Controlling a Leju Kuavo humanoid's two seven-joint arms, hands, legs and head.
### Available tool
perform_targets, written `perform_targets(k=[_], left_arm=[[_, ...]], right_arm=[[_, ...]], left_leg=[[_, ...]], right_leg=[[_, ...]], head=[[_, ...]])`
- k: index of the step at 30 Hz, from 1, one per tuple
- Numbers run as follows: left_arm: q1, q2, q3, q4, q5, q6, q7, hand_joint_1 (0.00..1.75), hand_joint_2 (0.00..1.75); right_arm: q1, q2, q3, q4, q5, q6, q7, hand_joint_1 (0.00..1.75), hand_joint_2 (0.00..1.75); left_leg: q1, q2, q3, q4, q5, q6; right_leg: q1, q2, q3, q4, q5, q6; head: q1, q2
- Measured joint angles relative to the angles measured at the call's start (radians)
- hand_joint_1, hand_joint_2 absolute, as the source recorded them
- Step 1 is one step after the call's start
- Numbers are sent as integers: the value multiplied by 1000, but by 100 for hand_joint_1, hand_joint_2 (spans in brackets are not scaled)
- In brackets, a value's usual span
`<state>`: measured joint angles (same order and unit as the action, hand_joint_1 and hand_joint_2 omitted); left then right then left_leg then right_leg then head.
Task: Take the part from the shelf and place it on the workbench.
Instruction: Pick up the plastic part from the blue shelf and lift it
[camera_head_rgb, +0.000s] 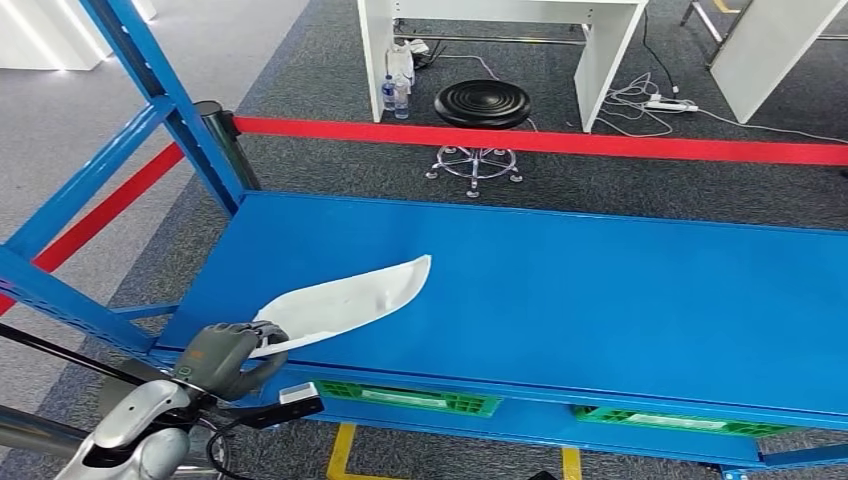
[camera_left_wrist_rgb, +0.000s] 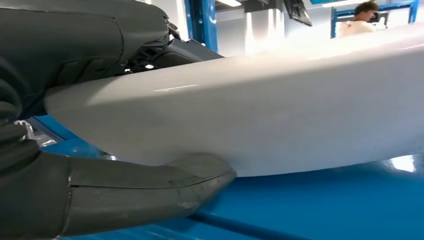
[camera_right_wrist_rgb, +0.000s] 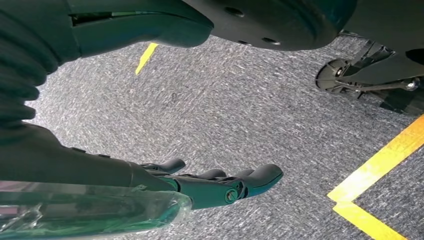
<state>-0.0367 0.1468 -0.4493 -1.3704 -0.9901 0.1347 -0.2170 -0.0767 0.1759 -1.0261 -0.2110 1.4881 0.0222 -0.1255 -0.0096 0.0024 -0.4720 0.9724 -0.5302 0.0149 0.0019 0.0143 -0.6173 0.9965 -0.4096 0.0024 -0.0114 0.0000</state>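
Glossy blue shelf (camera_head_rgb: 600, 290), curved smooth white part (camera_head_rgb: 345, 300) in left hand (camera_head_rgb: 225, 357).

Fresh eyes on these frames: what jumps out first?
The long white curved part lying across the blue shelf surface, its near end held by the left hand at the shelf's front edge. Next, the red barrier tape stretched behind the shelf, in front of a black stool. The right hand hangs open over grey carpet.
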Motion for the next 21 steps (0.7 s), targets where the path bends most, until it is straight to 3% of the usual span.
perform_targets(k=[6,21], left_arm=[[3,-6,0,-20,6,17,-13,161,175],[43,-23,-5,-146,22,75,-38,169,175]], right_arm=[[0,0,0,0,-2,-4,0,0,175],[2,0,0,0,-25,-8,0,0,175]], left_leg=[[0,0,0,0,0,0],[0,0,-2,0,0,0]], right_leg=[[0,0,0,0,0,0],[0,0,-1,0,0,0]], head=[[0,0],[0,0]])
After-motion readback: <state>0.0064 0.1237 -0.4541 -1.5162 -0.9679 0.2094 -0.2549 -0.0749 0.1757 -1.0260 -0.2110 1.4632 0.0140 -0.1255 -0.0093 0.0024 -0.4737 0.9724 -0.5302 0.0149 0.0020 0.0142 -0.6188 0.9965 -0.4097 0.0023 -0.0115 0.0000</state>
